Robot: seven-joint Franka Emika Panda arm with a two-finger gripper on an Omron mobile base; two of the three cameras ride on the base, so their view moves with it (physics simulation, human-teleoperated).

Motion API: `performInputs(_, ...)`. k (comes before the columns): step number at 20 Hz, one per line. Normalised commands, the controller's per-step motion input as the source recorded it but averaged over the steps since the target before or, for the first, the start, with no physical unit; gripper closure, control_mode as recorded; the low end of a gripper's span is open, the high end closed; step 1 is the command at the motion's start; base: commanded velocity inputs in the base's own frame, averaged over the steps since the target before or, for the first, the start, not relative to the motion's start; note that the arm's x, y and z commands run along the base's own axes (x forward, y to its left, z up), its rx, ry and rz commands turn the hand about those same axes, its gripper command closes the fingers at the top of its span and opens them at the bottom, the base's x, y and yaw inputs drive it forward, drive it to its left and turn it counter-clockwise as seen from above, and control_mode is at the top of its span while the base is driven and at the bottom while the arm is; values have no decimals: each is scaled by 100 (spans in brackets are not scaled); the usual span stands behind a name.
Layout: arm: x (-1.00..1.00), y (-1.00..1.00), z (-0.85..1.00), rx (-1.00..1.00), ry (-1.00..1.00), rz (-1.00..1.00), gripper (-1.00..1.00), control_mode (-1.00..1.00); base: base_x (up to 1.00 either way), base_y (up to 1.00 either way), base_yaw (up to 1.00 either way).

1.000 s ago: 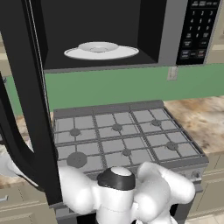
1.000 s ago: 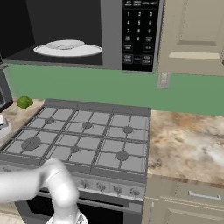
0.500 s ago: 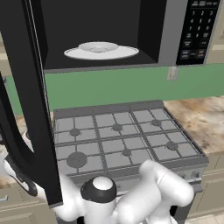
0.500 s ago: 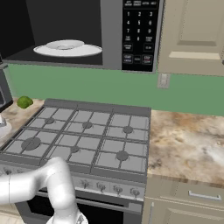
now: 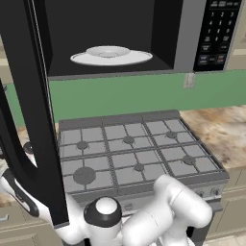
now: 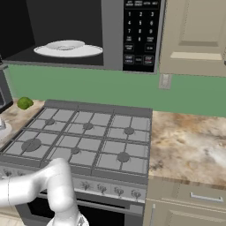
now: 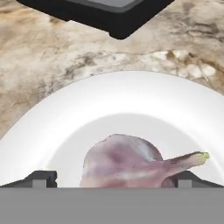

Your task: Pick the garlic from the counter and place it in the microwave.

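The garlic (image 7: 127,162) is lying on its side in the hollow of a white plate (image 7: 65,118), its stem pointing right in the hand view and ending in a pale yellowish tip. The plate is sitting on the counter (image 7: 52,65), whose brown marbled stone is showing beyond the plate's far rim. The corner of a dark appliance on the counter is jutting in at the top of the hand view, near the plate but apart from it.

The gripper (image 7: 111,179) is hanging right over the bulb, with one dark fingertip (image 7: 41,177) showing to its left and the other to its right, so the fingers are standing apart with the garlic between them. Whether the pads are touching the bulb cannot be told.

In the base views the white arm (image 5: 163,216) is bending low and to the left, reaching down past the stove (image 5: 129,153) front. The microwave (image 6: 88,31) is hanging above the stove with its tall black door (image 5: 29,96) swung open toward the left. Its round white turntable (image 5: 110,55) is sitting inside with a small white dish on it, and the keypad (image 6: 139,31) is standing at its right. A small green thing (image 6: 24,103) is lying on the counter left of the stove, against the green wall (image 6: 88,84). More marbled counter is stretching right of the stove, under a tan cabinet (image 6: 194,35).
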Motion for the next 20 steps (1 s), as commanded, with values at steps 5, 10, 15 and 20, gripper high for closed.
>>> performInputs(5,-27,-1,-24,0,2,-5,100,-100,0,0,0)
performInputs(10,3,-5,-6,0,-2,-2,100,-100,0,0,0)
performInputs(15,14,-2,8,0,-15,0,100,-100,0,0,0)
performInputs(20,-34,-68,72,3,-15,-1,100,-100,0,0,0)
